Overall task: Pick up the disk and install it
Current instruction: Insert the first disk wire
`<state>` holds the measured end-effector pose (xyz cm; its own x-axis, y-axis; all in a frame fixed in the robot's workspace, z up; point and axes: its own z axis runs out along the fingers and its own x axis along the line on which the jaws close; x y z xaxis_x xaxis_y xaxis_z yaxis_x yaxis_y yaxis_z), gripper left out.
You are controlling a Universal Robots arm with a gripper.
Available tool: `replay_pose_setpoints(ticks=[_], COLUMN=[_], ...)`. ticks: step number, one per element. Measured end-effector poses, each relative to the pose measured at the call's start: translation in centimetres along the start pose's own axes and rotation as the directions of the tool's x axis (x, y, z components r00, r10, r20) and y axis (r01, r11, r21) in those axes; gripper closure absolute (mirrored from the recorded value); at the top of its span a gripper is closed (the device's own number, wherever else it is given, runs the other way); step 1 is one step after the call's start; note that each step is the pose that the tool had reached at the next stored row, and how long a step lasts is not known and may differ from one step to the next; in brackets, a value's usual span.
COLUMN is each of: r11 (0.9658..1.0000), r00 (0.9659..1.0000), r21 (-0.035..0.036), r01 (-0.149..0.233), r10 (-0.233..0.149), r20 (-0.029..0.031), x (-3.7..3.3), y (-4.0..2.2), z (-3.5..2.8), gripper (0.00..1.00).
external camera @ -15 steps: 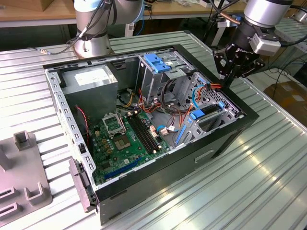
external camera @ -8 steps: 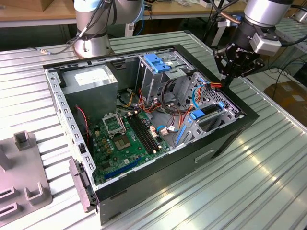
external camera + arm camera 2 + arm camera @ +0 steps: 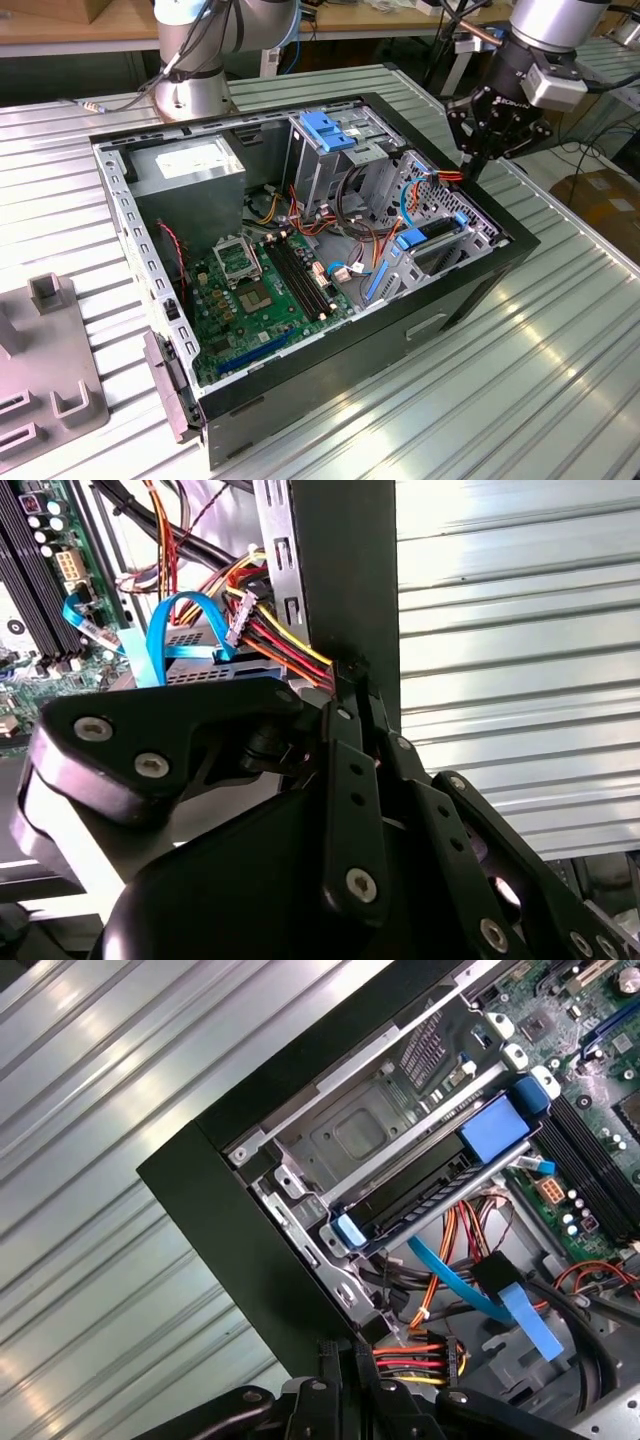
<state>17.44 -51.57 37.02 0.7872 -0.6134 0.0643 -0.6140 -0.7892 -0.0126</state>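
Observation:
The disk (image 3: 436,243) lies flat in the drive bay at the exterior view's right end of the open computer case (image 3: 450,310), its blue rails showing at both ends. In the first wrist view the disk (image 3: 420,1188) shows as a dark slab with blue tabs, seated in the metal bay. My gripper (image 3: 478,166) hangs just above the case's rim beside that bay, its fingers closed on a bundle of wires. Both wrist views show the fingertips (image 3: 345,1348) (image 3: 352,675) at the black case wall, closed on the bundle of red, yellow and orange wires (image 3: 415,1352).
Inside the case are a grey power-supply box (image 3: 190,165), a metal cage with a blue top (image 3: 330,130), a green motherboard (image 3: 262,290) and loose blue cables (image 3: 520,1310). A grey fixture (image 3: 50,390) sits on the ribbed metal table (image 3: 540,380). The arm's base (image 3: 195,70) stands behind the case.

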Motion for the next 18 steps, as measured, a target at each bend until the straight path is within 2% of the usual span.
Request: replay_pose_setpoints(ticks=[2,4,12,18], r11=[1.0,1.0,1.0,1.0], r00=[1.0,1.0,1.0,1.0], r21=[-0.0005,-0.0004,-0.0003,-0.0003], r01=[-0.003,-0.003,-0.003,-0.003], r10=[0.003,0.003,0.003,0.003], r20=[0.0,0.0,0.0,0.0], x=[-0.31,-1.32,-3.42,-3.83], y=[0.24,1.03,2.67,3.0], z=[-0.02,-0.07,-0.23,-0.26], gripper=[0.83,0.83,0.83,0.83])
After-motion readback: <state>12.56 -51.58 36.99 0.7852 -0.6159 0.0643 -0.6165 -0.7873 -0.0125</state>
